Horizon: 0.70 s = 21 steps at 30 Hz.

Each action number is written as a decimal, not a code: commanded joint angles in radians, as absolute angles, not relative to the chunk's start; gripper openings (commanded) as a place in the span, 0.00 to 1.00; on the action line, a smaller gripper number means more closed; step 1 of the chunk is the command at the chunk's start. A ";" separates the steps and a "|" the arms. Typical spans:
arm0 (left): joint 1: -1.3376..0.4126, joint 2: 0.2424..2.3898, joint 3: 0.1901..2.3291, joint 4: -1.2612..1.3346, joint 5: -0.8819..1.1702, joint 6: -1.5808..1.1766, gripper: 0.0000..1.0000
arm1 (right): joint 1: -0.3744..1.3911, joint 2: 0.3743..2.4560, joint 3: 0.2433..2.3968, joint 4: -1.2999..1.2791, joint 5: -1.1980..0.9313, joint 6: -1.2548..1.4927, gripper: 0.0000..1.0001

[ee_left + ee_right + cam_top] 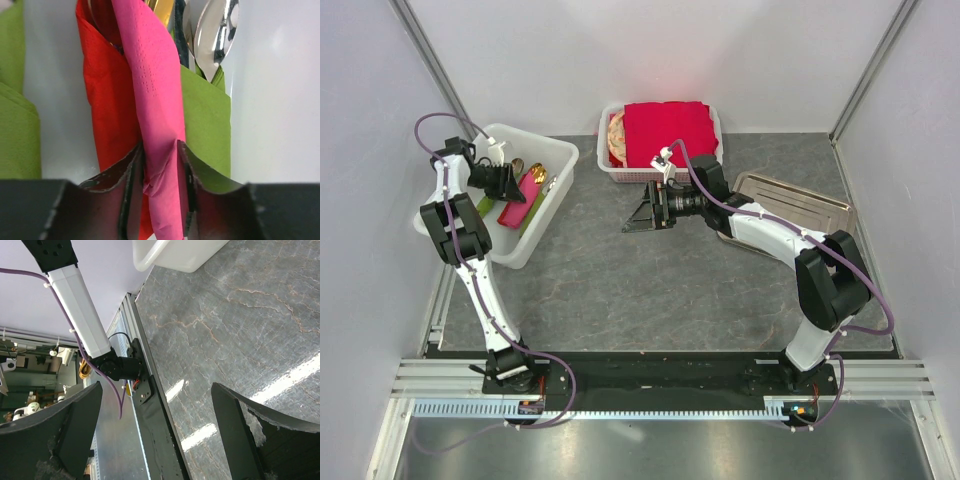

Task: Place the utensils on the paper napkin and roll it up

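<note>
The pink paper napkin (157, 100) is rolled into a slim bundle, and a gold utensil tip (161, 6) pokes out of its top. It lies in the white bin (555, 200), on top of a red bundle (107, 100) and a green bundle (205, 120). My left gripper (159, 145) reaches into the bin (518, 190). Its jaws stand slightly apart on either side of the roll's lower end, which is creased there. My right gripper (638, 212) hovers over the middle of the table, wide open with only bare tabletop between its fingers (156, 387).
Shiny spoon bowls (217, 30) stick out of the green bundle. Another green bundle (17, 130) lies at the left. A white basket (610, 170) holding a thick red napkin stack (670, 135) stands at the back. A metal tray (800, 205) lies at the right.
</note>
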<state>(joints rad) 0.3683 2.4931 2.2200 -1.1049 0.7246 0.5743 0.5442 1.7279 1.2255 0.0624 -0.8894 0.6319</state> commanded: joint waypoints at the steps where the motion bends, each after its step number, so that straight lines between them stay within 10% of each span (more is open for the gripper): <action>1: 0.367 2.416 2.214 -1.020 0.678 0.552 0.43 | 0.545 1.726 1.262 0.069 -0.900 0.623 0.98; 21: 0.374 2.215 2.161 -0.959 0.563 0.514 0.76 | 0.531 1.704 1.324 0.020 -0.910 0.578 0.98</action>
